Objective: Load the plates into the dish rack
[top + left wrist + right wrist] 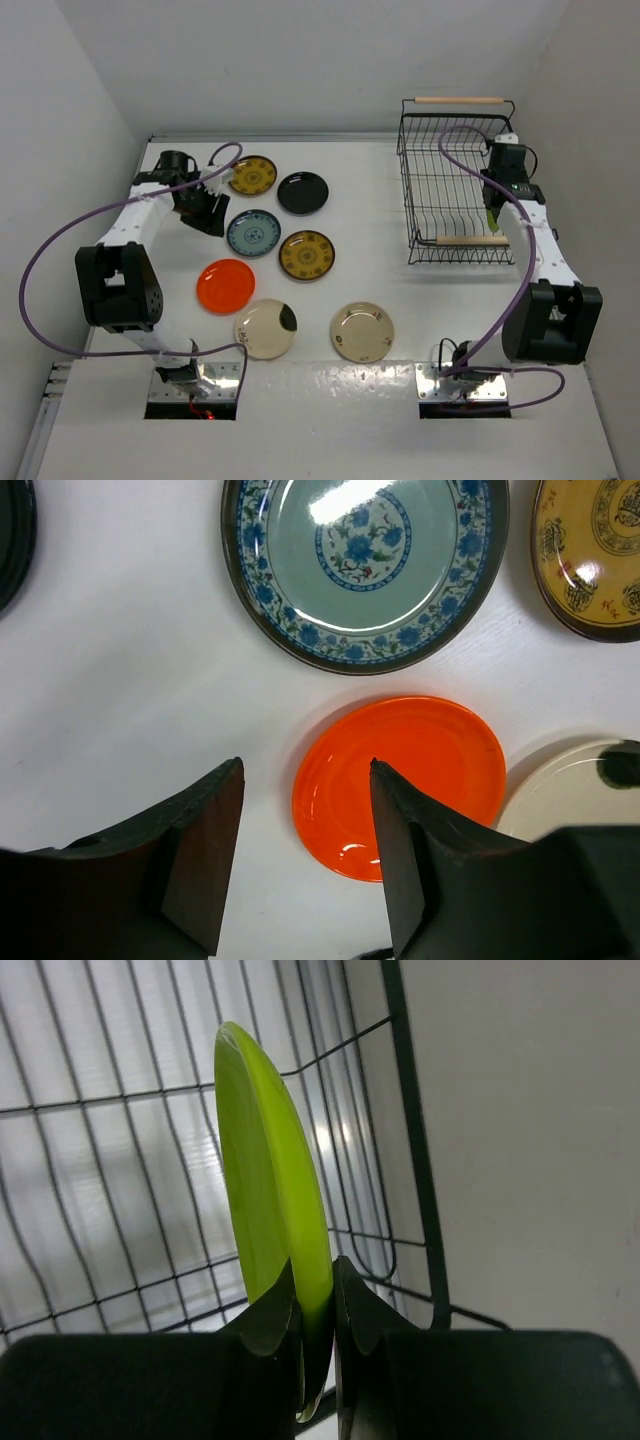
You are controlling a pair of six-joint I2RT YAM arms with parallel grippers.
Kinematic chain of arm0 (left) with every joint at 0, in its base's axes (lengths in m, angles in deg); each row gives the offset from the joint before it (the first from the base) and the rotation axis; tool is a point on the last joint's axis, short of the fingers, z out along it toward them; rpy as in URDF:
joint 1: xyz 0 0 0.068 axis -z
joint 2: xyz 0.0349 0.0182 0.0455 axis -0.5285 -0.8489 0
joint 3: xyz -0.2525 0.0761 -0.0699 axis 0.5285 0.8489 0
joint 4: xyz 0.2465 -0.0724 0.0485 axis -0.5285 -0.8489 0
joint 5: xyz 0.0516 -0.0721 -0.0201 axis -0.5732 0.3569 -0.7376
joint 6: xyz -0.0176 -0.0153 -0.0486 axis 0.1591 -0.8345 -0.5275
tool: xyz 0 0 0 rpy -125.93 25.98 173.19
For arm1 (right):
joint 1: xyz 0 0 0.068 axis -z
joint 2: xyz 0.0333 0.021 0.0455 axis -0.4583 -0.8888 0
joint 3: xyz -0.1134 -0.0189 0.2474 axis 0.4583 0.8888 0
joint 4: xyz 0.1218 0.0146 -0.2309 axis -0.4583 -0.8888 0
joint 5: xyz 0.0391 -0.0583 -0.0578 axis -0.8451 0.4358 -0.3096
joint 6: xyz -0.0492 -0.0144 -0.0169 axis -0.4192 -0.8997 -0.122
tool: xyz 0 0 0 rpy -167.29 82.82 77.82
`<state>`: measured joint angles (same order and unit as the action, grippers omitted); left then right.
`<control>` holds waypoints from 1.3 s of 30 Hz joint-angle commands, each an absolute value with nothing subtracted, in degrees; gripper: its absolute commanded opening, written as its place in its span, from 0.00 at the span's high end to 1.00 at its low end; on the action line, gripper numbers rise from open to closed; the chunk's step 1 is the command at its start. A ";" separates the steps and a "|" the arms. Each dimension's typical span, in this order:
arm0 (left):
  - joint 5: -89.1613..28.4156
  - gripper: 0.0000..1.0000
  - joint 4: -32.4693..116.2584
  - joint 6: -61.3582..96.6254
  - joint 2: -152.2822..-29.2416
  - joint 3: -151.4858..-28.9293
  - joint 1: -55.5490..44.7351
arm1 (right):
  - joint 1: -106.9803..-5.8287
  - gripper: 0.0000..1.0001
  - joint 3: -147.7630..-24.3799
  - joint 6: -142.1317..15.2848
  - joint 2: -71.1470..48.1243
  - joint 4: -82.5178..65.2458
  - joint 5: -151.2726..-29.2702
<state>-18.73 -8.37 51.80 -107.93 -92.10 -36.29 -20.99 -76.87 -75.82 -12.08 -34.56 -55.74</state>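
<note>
Above rack (459, 100), perhaps, green plate (270, 1180), edge hidden

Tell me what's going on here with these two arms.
The right gripper holds a lime green plate on edge at the dish rack's right side, not yet released. The left gripper is open and empty, above the table near the orange plate. Eight plates lie flat on the table.

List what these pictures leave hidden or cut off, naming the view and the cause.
Green plate: lower rim hidden in the right gripper, right wrist view; top view, the arm covers most of it.
Black plate: cut off by the left edge, left wrist view.
Yellow plate: cut off by the right edge, same view.
Cream plate: partly behind the left gripper, same view.
</note>
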 commanded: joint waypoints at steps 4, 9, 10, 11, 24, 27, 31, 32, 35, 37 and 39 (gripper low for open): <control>-19.38 0.42 -7.32 54.43 -108.16 -92.31 -37.00 | -17.00 1.00 -74.00 -82.53 -13.66 -23.07 -56.00; -19.39 0.42 -7.32 54.44 -108.70 -91.78 -37.53 | -13.84 1.00 -70.48 -83.95 -13.75 -21.31 -64.56; -19.39 0.42 -7.32 54.44 -108.70 -91.78 -37.53 | -13.31 1.00 -69.86 -84.21 -13.92 -19.31 -65.22; -19.91 0.42 -7.32 54.44 -108.70 -91.78 -37.53 | -12.69 1.00 -68.63 -84.82 -14.36 -18.51 -65.23; -20.97 0.42 -7.32 53.91 -108.09 -91.25 -37.53 | -10.31 1.00 -68.53 -86.24 -17.71 -13.23 -68.81; -20.97 0.42 -7.32 53.91 -108.08 -91.25 -37.53 | -10.75 1.00 -69.24 -86.50 -14.64 -13.14 -72.25; -20.97 0.42 -7.32 53.91 -108.08 -90.73 -37.53 | -11.02 1.00 -68.36 -86.58 -11.73 -9.28 -71.04; -20.97 0.42 -7.32 53.91 -108.08 -90.72 -37.53 | -10.84 1.00 -67.75 -87.98 -11.38 -8.49 -70.59; -20.44 0.42 -7.32 53.91 -108.08 -90.72 -37.01 | -10.67 1.00 -67.22 -91.05 -12.77 -8.48 -68.40; -20.44 0.42 -7.32 53.91 -108.08 -90.72 -37.00 | -10.14 1.00 -66.34 -91.51 -13.39 -6.55 -67.60; -20.44 0.42 -7.32 53.91 -108.08 -90.20 -37.00 | -9.79 1.00 -65.64 -91.07 -13.92 -6.02 -68.30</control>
<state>-20.92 -7.63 53.84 -109.07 -90.85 -36.88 -10.52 -66.36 -89.64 -13.48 -10.70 -69.07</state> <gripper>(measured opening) 0.582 0.101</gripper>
